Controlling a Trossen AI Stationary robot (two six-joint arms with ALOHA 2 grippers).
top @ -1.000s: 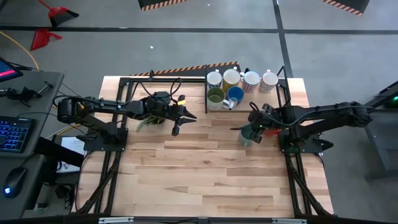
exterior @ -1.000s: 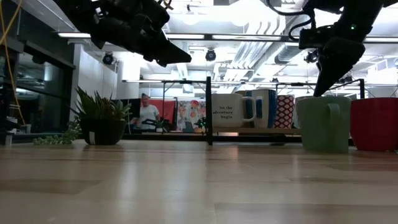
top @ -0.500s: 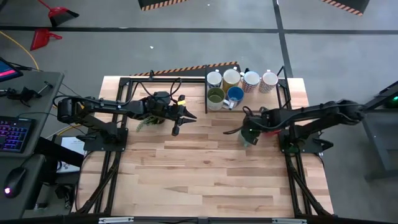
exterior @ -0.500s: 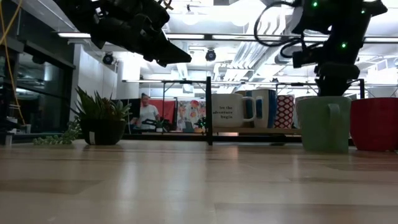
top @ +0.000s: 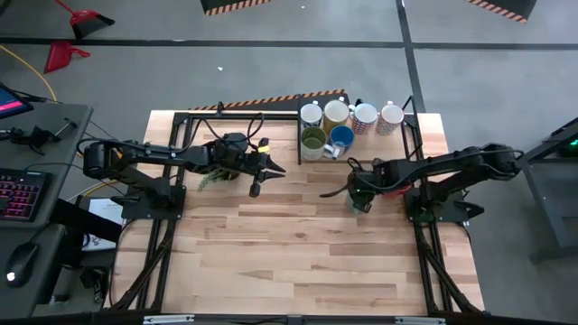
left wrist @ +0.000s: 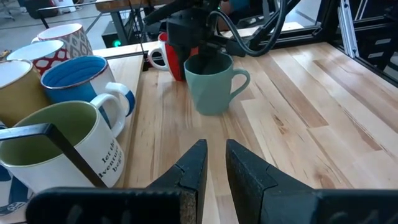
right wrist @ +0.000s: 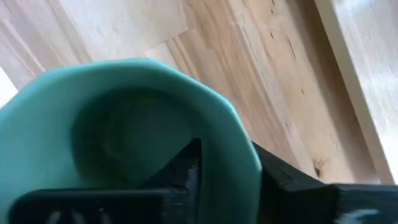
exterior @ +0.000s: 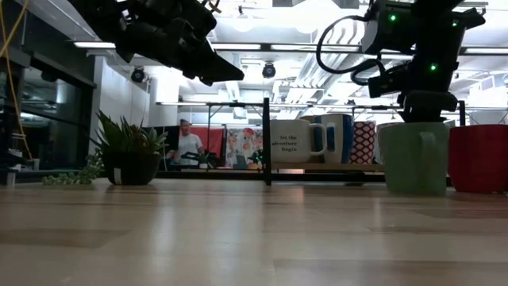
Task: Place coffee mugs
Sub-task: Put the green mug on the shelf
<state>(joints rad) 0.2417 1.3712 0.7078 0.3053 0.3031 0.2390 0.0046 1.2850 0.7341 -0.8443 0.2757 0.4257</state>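
Here the left hand [top: 268,173] hovers above the pale wooden plank surface [top: 298,244], its dark fingers [left wrist: 194,167] nearly together and holding nothing. Further right, six round ceramic handled mugs [top: 339,126] cluster at the far edge. The right hand [top: 361,188] straddles the rim of the teal green ceramic mug [exterior: 411,157], one finger inside, one outside; a red mug [exterior: 478,157] stands just beside it.
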